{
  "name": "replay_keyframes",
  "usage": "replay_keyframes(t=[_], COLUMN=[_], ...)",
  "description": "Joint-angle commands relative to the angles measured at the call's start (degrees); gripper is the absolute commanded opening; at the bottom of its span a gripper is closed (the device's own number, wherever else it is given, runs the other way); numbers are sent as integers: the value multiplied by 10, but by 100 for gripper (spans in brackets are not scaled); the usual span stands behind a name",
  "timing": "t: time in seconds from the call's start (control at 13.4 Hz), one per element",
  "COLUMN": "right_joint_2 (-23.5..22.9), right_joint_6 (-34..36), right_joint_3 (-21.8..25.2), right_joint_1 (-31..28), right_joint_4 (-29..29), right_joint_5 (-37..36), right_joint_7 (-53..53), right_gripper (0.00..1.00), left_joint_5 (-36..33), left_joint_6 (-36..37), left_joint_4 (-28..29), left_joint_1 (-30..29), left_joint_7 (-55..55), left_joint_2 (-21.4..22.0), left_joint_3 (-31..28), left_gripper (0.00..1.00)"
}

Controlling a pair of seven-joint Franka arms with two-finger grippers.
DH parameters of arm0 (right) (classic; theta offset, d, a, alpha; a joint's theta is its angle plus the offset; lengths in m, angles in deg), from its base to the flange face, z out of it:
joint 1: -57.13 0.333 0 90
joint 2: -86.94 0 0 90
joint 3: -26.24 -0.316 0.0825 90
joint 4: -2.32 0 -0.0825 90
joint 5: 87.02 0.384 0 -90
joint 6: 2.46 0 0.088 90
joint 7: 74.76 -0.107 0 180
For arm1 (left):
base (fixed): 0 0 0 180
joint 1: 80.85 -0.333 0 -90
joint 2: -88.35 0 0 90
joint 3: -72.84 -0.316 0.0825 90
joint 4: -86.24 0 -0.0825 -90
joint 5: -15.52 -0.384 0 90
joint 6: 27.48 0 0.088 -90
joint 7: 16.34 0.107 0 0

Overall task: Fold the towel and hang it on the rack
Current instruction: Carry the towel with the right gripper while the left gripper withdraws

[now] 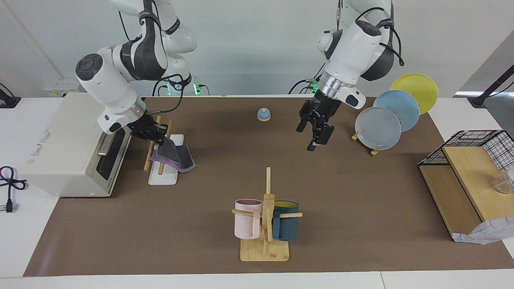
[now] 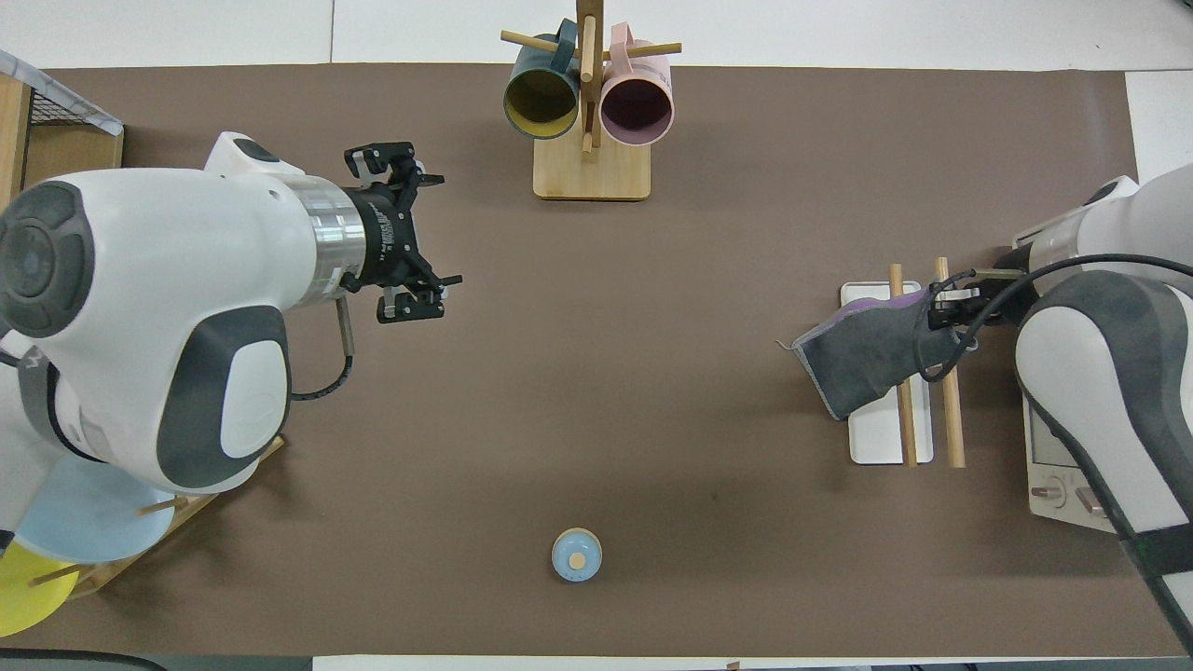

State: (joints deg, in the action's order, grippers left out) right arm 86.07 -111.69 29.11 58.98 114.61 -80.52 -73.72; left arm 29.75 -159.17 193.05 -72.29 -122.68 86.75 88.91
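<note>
Brown table mat (image 1: pixel 241 160) | folded purple-and-grey cloth towel (image 1: pixel 176 157) draped over white-based two-dowel wooden rack (image 1: pixel 162 176) | right gripper (image 1: pixel 160 138) pinching towel at rods | left gripper (image 1: pixel 317 134) wide, empty, moving over mat | risk: towel drags off rods when right gripper withdraws
</note>
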Motion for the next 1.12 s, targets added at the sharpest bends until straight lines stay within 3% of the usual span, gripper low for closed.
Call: replay_keyframes(t=[0.0, 0.37, 0.6, 0.9, 0.97, 1.05], right_joint_2=[12, 17, 19, 24, 24, 24], right_joint_6=[10, 15, 16, 17, 19, 22], right_joint_3=[-7, -3, -3, -3, -3, -3], right_joint_1=[-26, -40, -41, -45, -45, -47], right_joint_4=[-9, -15, -11, -2, -2, -2], right_joint_5=[-62, -106, -108, -107, -108, -107], right_joint_7=[56, 115, 122, 136, 138, 141], right_gripper=[0, 0, 0, 0, 6, 49], left_joint_5=[-3, -3, -5, -81, -85, -94], left_joint_6=[13, 80, 157, 217, 237, 260], left_joint_4=[24, 16, -9, -21, -33, -48], left_joint_1=[-35, -107, -148, -175, -186, -188], left_joint_7=[129, 413, 593, 797, 840, 878], left_joint_2=[24, 24, 21, 21, 19, 17], left_joint_3=[2, 0, -2, -2, -2, -3], left_gripper=[100, 100, 100, 100, 100, 100])
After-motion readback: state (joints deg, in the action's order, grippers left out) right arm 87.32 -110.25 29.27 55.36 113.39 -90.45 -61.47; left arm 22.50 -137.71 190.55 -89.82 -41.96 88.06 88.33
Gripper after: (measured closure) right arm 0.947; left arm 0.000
